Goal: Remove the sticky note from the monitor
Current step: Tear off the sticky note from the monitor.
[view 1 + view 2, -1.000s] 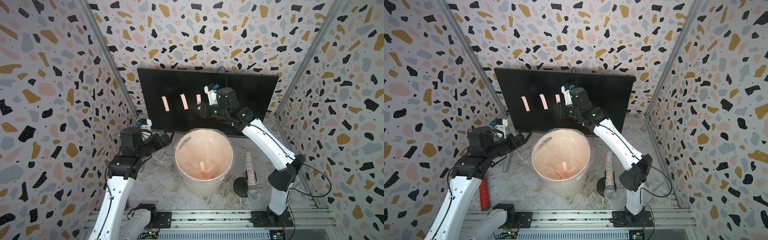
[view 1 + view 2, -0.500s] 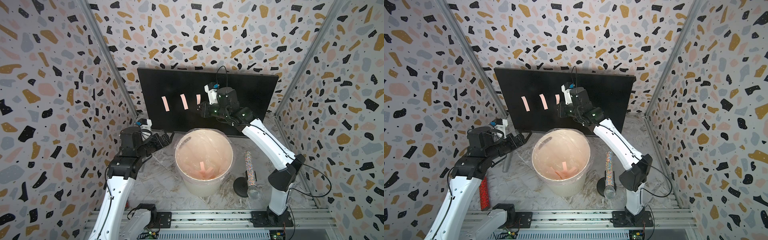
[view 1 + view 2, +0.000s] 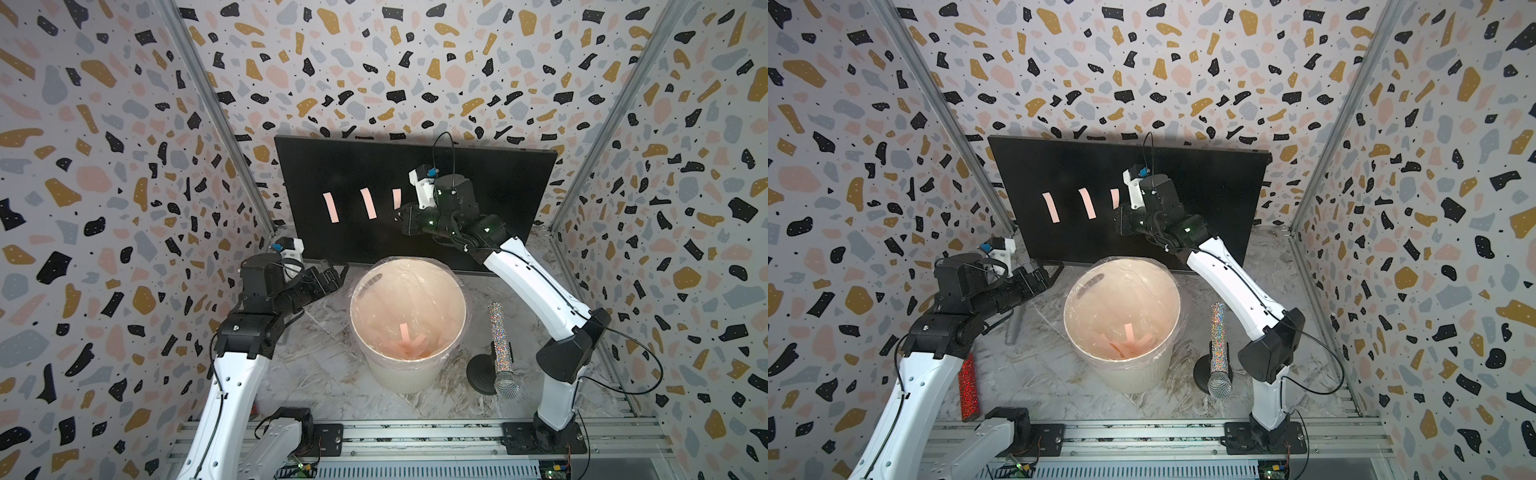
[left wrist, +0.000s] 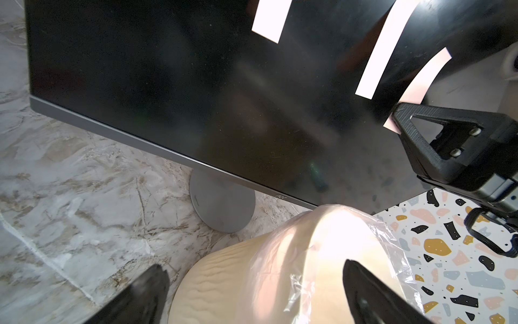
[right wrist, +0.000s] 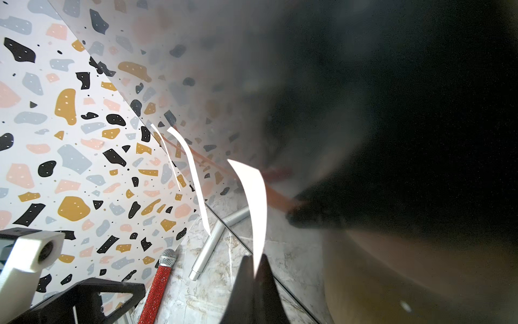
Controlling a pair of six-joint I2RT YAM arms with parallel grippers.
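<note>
The sticky note (image 3: 397, 198), a pink strip, hangs near the middle of the monitor (image 3: 478, 174), which stands along the desk's (image 3: 324, 361) back edge. The note's lower end bows off the dark glass. The right gripper (image 5: 254, 266) has its fingers pinched tight on that lower end. A middle note (image 3: 368, 203) and an outer note (image 3: 331, 208) lie flat on the screen beside it. The left gripper (image 3: 332, 274) hovers by the monitor's lower corner, fingers spread wide, holding nothing.

White arm links (image 3: 536, 282), black joints (image 3: 569, 357), black cables (image 4: 471, 228), triangular black right claw (image 4: 398, 115)
</note>
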